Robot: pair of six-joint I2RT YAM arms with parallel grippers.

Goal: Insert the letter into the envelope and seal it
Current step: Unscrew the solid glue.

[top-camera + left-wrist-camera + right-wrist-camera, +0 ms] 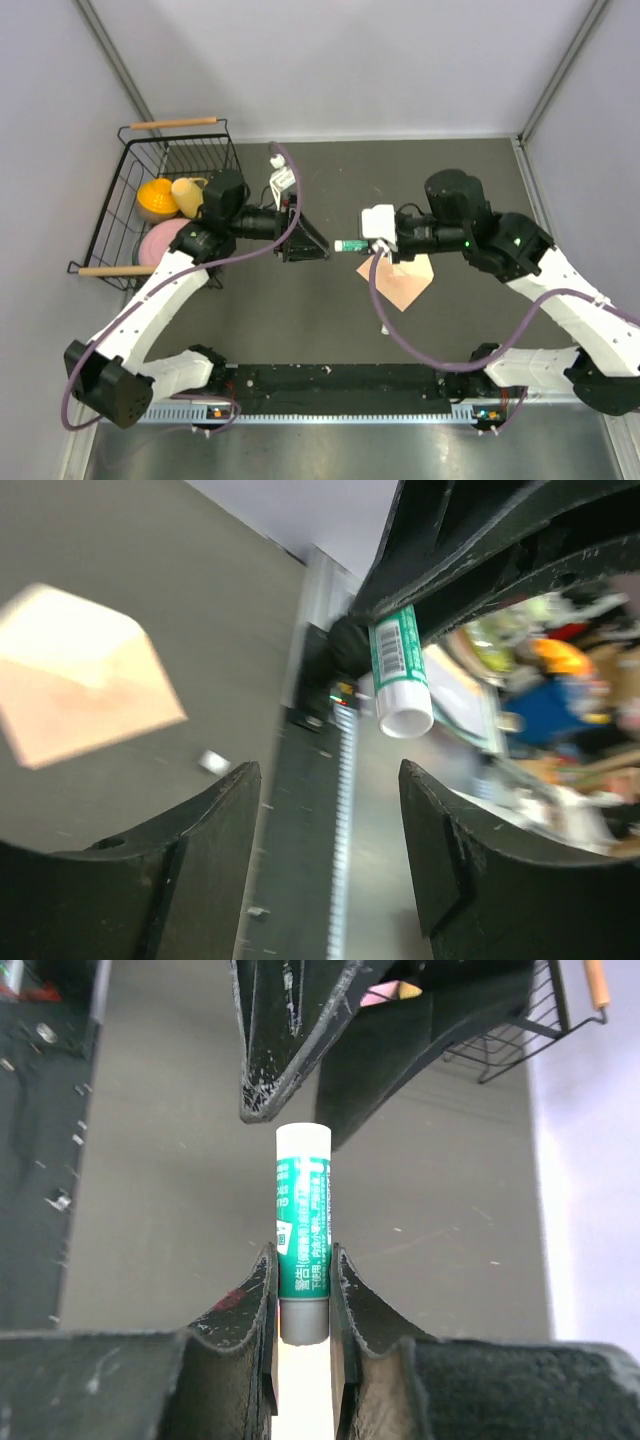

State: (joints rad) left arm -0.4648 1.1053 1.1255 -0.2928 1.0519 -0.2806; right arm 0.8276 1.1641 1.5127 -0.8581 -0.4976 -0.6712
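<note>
Your right gripper [303, 1260] is clamped on a glue stick [303, 1210]. In the right wrist view its two fingers press the green-labelled body from both sides, and the white end sticks out past the fingertips. From above, the stick [347, 244] lies level and points from the right gripper [368, 246] toward your left gripper [318, 245]. The two tools face each other over the middle of the table [350, 180], tip near tip.

Your left gripper [328, 775] stands apart with nothing between its fingers. In its own wrist view the glue stick [400, 670] hangs ahead of the gap, white end forward, with the other arm's dark fingers around it. In the right wrist view the white end sits just below the tip of one left finger; you cannot tell from these views whether they touch.

The envelope [405, 282] lies flat on the table, turned corner-on like a diamond, just under and slightly nearer than the right gripper, which hides its far corner. The left wrist view shows the envelope [85, 685] blurred, with a paler triangle across its upper part — whether the flap is open or folded down you cannot tell.

At the far left a black wire basket [175, 123] with wooden handles holds yellow and pink things, partly hidden by your left arm.
</note>
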